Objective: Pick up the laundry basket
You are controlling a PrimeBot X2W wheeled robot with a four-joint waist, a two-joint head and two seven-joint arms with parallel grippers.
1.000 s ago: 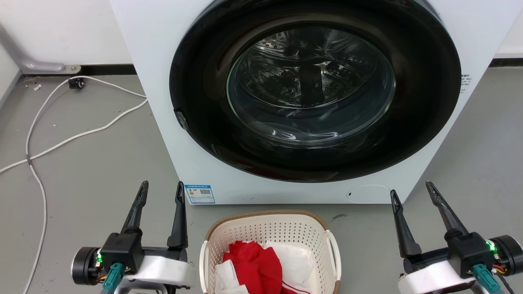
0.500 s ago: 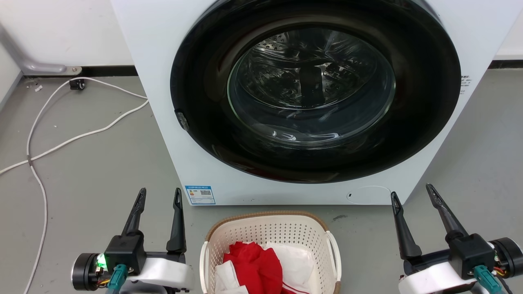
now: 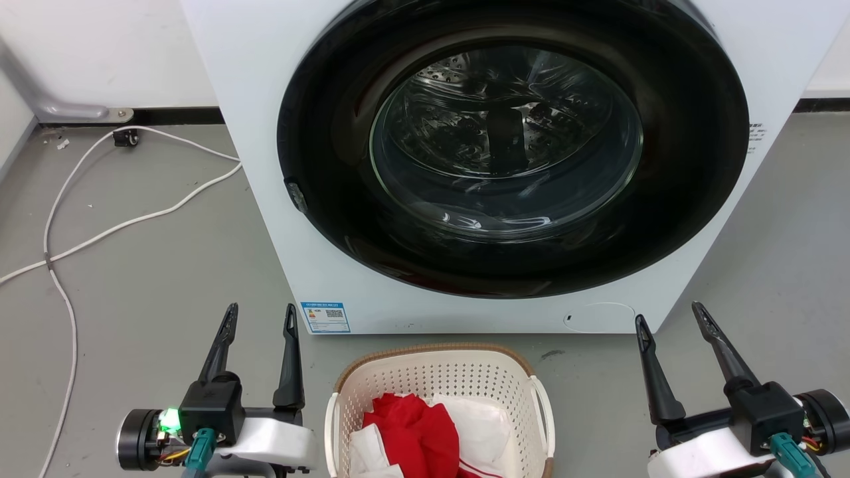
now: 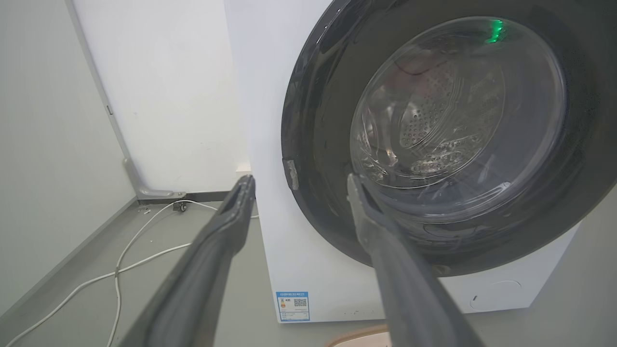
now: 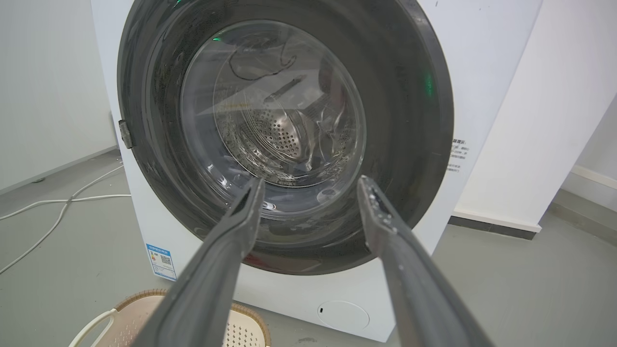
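Both spread empty, left hand (image 3: 261,309) and right hand (image 3: 668,312) flank the perforated, seemingly plastic laundry basket (image 3: 431,377).

**Plastic, cloth, glass and metal**

The laundry basket (image 3: 458,372) is cream plastic with many small holes, and its brown rim looks woven. Inside it lies soft red and white cloth (image 3: 415,425). The washing machine (image 3: 255,172) has a smooth white body, a glossy black door (image 3: 319,199) with clear glass, and a shiny metal drum (image 5: 282,132).
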